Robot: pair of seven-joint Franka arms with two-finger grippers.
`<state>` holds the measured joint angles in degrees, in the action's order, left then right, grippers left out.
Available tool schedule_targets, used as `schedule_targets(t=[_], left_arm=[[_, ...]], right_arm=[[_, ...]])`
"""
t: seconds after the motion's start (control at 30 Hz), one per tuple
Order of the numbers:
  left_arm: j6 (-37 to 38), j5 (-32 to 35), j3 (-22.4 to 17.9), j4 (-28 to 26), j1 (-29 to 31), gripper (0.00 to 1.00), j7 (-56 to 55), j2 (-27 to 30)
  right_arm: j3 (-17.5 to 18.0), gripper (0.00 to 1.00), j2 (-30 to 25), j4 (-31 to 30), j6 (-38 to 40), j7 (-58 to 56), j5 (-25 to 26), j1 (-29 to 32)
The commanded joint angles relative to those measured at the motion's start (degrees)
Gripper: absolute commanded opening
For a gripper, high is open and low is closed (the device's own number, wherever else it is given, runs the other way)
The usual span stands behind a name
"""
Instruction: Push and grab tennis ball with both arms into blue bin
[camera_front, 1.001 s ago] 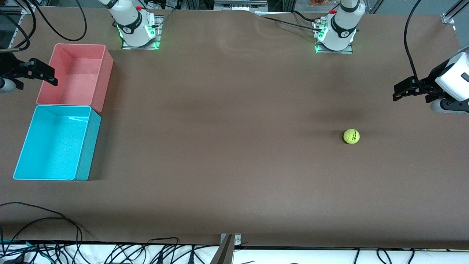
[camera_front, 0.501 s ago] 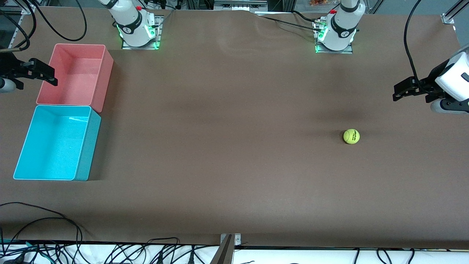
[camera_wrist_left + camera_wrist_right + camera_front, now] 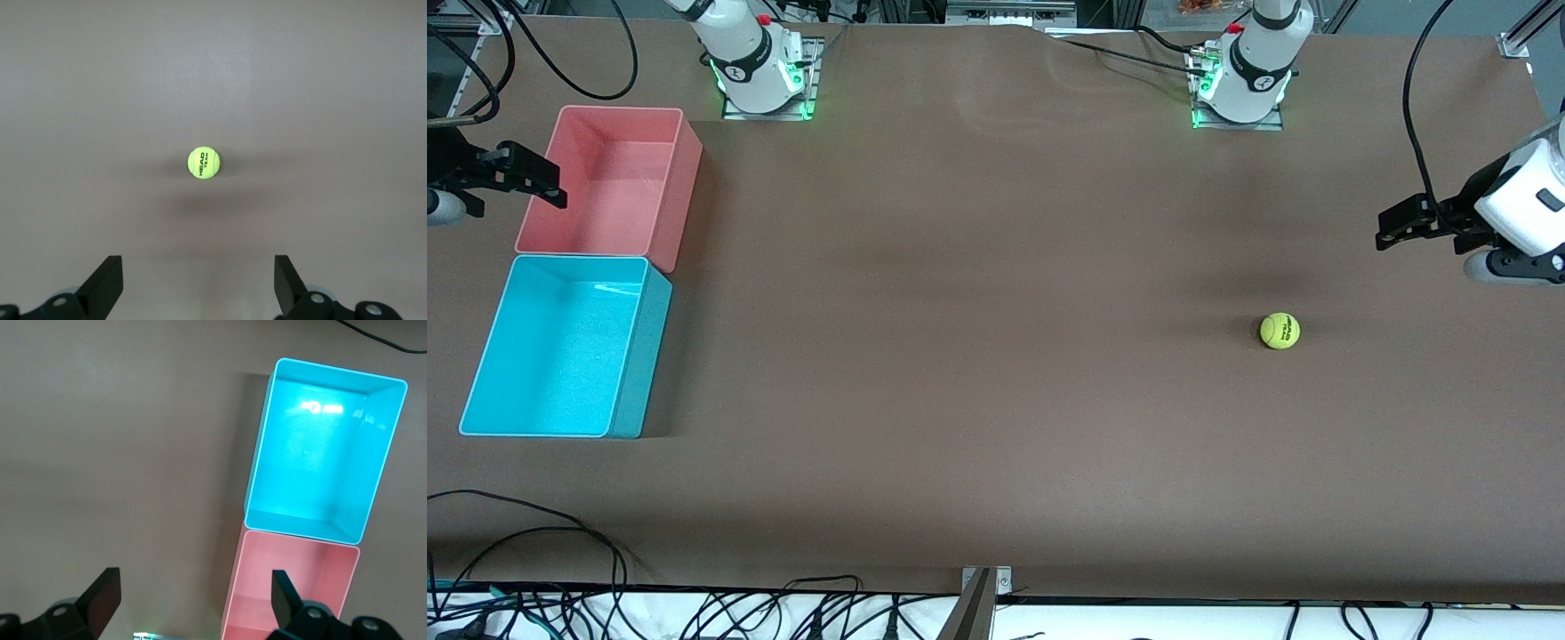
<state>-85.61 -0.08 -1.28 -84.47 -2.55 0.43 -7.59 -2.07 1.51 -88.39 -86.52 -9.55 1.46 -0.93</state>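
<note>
The tennis ball (image 3: 1280, 331), yellow-green with dark lettering, rests on the brown table toward the left arm's end. In the left wrist view the tennis ball (image 3: 203, 163) lies ahead of my left gripper (image 3: 198, 263), apart from it. The left gripper (image 3: 1393, 228) hangs open and empty over the table's edge at that end. The blue bin (image 3: 560, 347) stands empty at the right arm's end. My right gripper (image 3: 547, 182) hovers open and empty beside the pink bin there. The right wrist view shows the blue bin (image 3: 320, 453) ahead of the right gripper (image 3: 193, 580).
A pink bin (image 3: 609, 182) stands against the blue bin, farther from the front camera, and the pink bin (image 3: 300, 587) shows by the right fingers. Cables (image 3: 560, 533) trail along the table's near edge. Two other arms' bases (image 3: 760, 76) sit at the far edge.
The left gripper has shifted slightly over the table's end. The ball, the bins and the right gripper have stayed put.
</note>
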Motion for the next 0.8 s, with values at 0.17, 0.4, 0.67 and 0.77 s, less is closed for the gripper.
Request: schedule_targets(t=[0.17, 0.4, 0.67, 0.77], left_arm=[[-0.7, 1.2, 0.0, 0.1, -0.4, 0.14, -11.5, -3.8], [-0.6, 1.4, 0.0, -0.2, 0.1, 0.00, -18.8, -5.1], [-1.4, 3.2, 0.0, -0.8, 0.4, 0.00, -36.6, -8.1], [-3.1, 3.3, -0.1, -1.0, 0.8, 0.00, -44.4, -9.4]], right_arm=[[0.1, 1.00, -0.4, 0.7, 0.7, 0.3, -0.9, 0.1], [0.1, 1.00, -0.4, 0.7, 0.7, 0.3, -0.9, 0.1], [0.1, 1.00, -0.4, 0.7, 0.8, 0.3, -0.9, 0.1], [0.1, 1.00, -0.4, 0.7, 0.8, 0.3, -0.9, 0.1]])
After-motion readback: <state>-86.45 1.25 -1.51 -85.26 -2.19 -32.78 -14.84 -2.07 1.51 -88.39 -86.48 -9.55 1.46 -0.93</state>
